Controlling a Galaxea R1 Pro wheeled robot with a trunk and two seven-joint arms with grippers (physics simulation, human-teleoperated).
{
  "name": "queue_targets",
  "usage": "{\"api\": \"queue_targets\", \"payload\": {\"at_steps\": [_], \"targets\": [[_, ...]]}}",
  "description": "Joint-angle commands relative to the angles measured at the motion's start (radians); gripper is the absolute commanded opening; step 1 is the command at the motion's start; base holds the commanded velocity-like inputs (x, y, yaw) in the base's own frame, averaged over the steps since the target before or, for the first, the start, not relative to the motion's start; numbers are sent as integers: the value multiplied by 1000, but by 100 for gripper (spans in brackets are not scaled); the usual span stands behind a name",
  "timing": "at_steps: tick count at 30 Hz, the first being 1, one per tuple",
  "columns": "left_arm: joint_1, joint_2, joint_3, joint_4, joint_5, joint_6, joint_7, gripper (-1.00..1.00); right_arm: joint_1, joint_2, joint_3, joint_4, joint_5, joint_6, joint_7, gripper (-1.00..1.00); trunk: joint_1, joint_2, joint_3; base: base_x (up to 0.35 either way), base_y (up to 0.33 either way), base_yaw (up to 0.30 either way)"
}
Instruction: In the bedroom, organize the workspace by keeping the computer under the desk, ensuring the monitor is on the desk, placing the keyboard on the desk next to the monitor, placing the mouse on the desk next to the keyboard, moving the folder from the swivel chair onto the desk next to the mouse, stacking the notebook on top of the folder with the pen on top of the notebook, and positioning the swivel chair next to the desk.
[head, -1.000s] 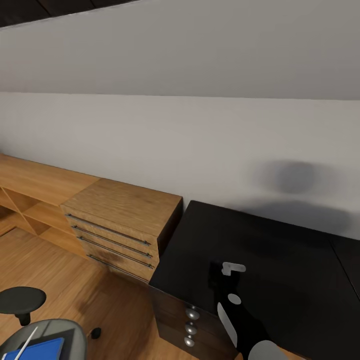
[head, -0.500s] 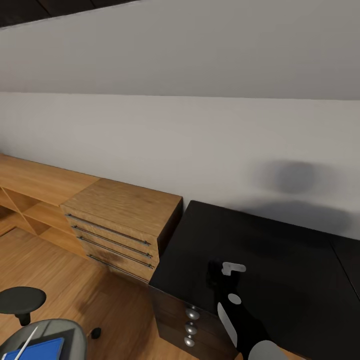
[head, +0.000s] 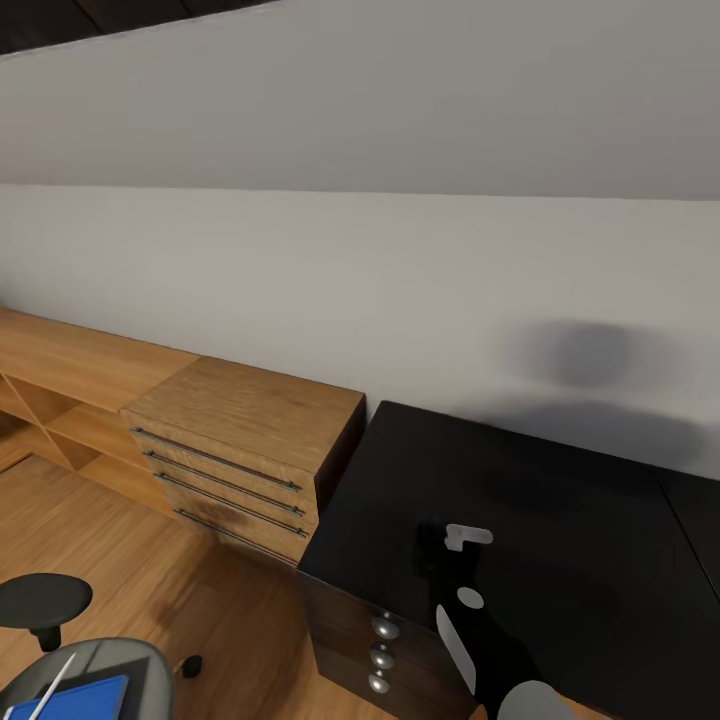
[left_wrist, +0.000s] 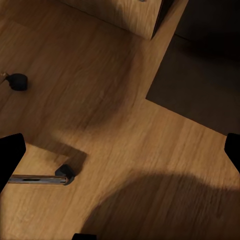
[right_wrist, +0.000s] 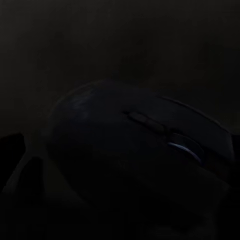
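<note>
Head view, left to right.

- Swivel chair (head: 95, 665) — one, at the lower left corner on the wooden floor (head: 150, 560). Grey seat, one round black armrest pad (head: 42, 598) beside it. One castor (head: 191, 664) shows just past the seat.
- Folder (head: 72, 698) — one, bright blue, lying flat on the chair seat. One thin white stick-like item (head: 52, 686), perhaps a pen, lies tilted across its far edge; too small to tell for sure.
- Wooden chest (head: 245, 455) — one, light wood, four long bar handles, standing against the wall (head: 400, 300) and just beside the desk's left end. Open wooden shelving (head: 50, 400) runs on to its left.
- Desk (head: 560, 500) — one, glossy black top; three round silver knobs (head: 380, 655) stacked on the dark drawer front at its left corner.
- Right arm (head: 490, 640) — one, black with white patches, rising from the bottom edge and reaching forward over the desk's front left part, wrist bent down toward the top.
- Right gripper (head: 440, 560) — held low at the desk top. In its wrist view one dark mouse (right_wrist: 140, 150) sits very close between the fingers; the picture is too dark to tell whether the fingers pinch it or stand off.
- Left gripper (left_wrist: 117, 160) — fingers spread wide, nothing between them, pointing down at the wooden floor. One chrome chair leg (left_wrist: 35, 178) with a castor, and a second castor (left_wrist: 17, 81) well apart from it, lie below.
</note>
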Motion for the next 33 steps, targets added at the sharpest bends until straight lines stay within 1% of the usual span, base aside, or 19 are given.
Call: {"api": "queue_targets", "payload": {"at_steps": [1,10,33], "targets": [[-1,0,-3,1,5,-3,3,100,0,-1,0,38,-18,-1,-4,100,0,0,-1,0,0,0],[-1,-1,-4,1,5,-4,3,100,0,-1,-1,-2,-19,11,-5,100,0,0,-1,0,0,0],[-1,-2,-5,1,5,-3,3,100,0,0,-1,-60,-19,42,-5,100,0,0,-1,0,0,0]]}}
